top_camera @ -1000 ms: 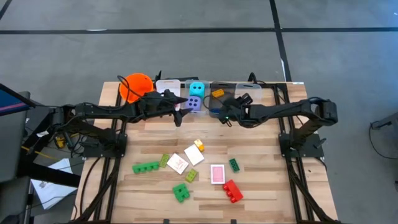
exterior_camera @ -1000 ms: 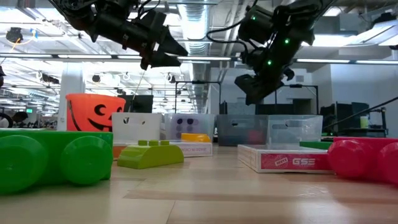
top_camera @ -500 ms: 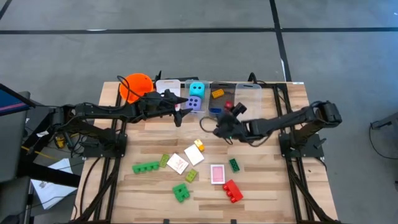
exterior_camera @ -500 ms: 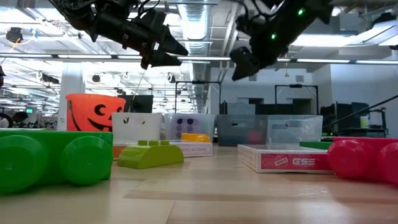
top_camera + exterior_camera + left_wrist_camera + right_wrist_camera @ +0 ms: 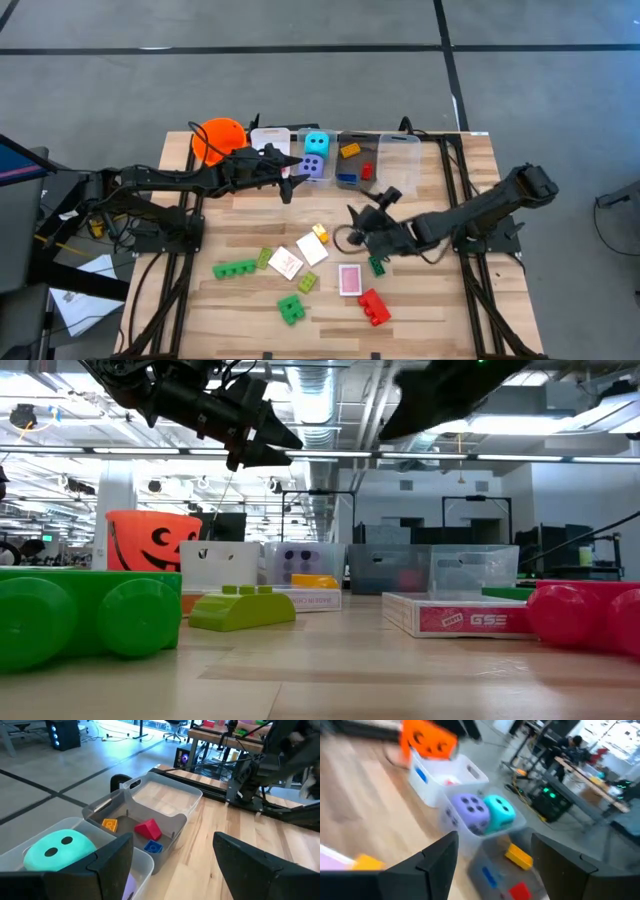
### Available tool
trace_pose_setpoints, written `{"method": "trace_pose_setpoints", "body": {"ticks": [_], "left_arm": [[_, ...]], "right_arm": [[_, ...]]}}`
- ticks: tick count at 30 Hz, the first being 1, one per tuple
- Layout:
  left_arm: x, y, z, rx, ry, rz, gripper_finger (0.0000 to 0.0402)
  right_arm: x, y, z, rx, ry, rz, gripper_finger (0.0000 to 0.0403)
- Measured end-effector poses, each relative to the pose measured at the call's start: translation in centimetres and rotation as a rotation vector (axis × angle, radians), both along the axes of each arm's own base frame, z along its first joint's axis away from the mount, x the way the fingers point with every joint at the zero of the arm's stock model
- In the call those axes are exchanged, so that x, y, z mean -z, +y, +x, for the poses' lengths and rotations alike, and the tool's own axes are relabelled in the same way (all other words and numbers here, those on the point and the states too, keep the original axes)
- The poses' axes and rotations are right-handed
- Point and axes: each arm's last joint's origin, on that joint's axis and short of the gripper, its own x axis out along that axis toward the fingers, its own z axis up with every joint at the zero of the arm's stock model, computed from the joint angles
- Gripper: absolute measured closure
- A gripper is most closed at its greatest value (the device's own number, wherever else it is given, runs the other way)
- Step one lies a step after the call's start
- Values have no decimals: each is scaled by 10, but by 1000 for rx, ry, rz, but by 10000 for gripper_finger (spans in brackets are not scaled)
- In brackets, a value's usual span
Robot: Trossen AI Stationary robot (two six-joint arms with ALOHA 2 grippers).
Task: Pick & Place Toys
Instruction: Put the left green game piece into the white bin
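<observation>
Right gripper (image 5: 358,225) hangs open and empty – just ahead of its fingers lie a yellow brick (image 5: 320,234) and white cards (image 5: 311,249), a dark green brick (image 5: 377,264) beside. Left gripper (image 5: 291,174), open, hovers at the dice (image 5: 316,143) bins.

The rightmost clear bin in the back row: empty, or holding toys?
Empty. In the left wrist view the rightmost clear bin shows only bare floor, while its neighbour holds red, yellow and blue bricks.

My toys: cyan die (image 5: 316,143) and purple die (image 5: 312,166) binned at the table's far edge, green bricks (image 5: 234,269), red brick (image 5: 374,306), cards (image 5: 349,279) scattered near the front edge
</observation>
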Motion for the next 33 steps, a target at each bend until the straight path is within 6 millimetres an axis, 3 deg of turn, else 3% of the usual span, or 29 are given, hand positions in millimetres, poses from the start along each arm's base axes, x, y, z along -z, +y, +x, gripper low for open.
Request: {"method": "trace_pose_setpoints", "body": {"ticks": [8,15,24,29,33], "left_arm": [[-1,-2,1,1,-20,-25,137],[-1,-20,6,142,-23,-46,137],[-1,-63,12,479,-13,28,137],[9,-83,19,574,25,61,137],[29,-91,27,589,107,2,137]], "right_arm": [[-18,40,-44,-91,-159,166,159],[-12,64,-73,-129,-221,393,159],[23,87,-71,-130,-138,489,159],[25,87,-69,-122,-137,487,159],[25,84,-67,-118,-130,470,159]]}}
